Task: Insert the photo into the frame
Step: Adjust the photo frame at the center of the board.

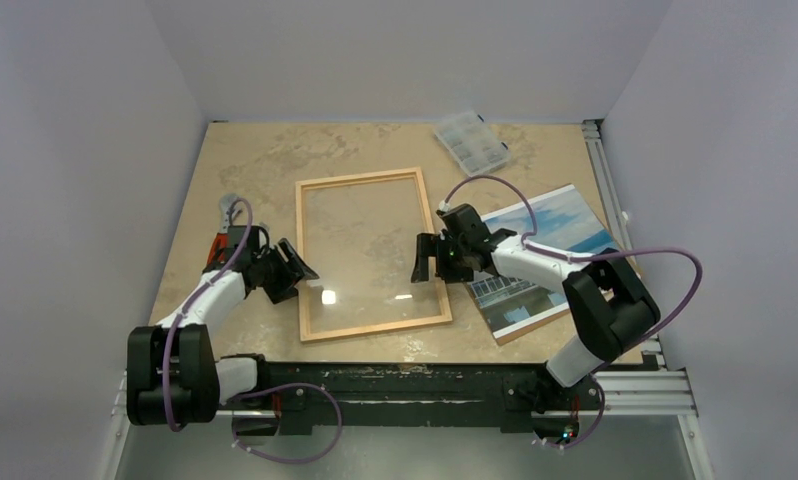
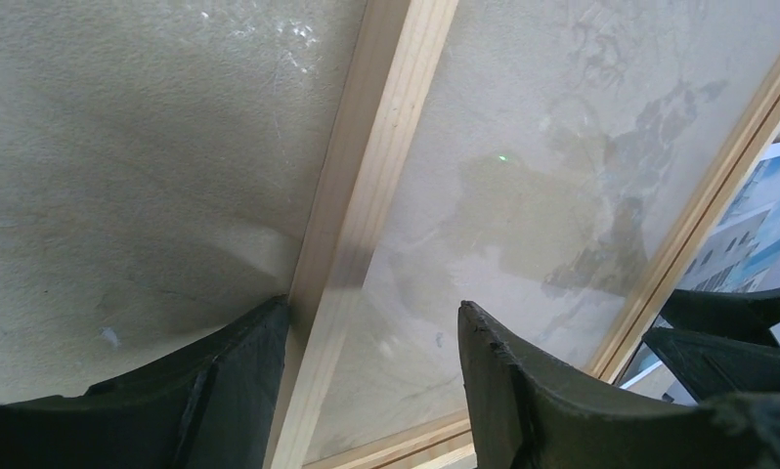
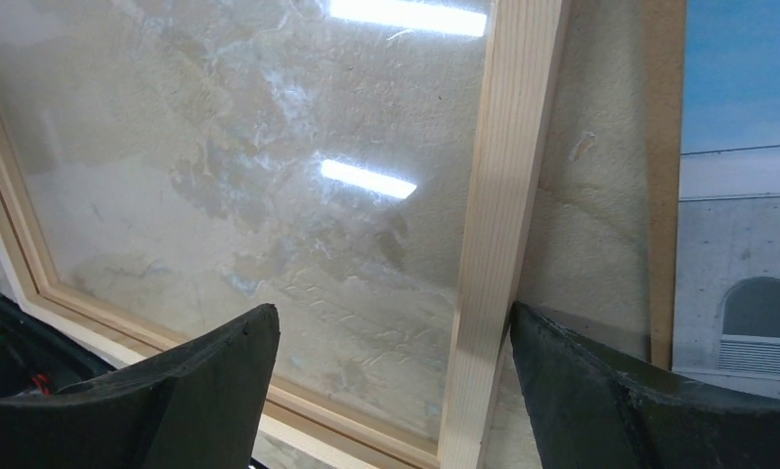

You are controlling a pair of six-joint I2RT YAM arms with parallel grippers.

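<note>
Top external view, left to right: left gripper (image 1: pixel 295 268), jaws apart, straddles the left rail of the one frame (image 1: pixel 375 327), lying flat mid-bench; right gripper (image 1: pixel 433 262), jaws apart, straddles its right rail. The one photo (image 1: pixel 560 222) lies face up near the right edge, outside the frame; insertion is judged not yet begun.

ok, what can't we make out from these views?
Photo: middle hidden by the right arm, top view; cut by the image edge, right wrist view.
Organizer box: contents too small, top view.
Left tool and right tool, open astride the frame rails: fingertip contact with the table unclear, every view.
</note>
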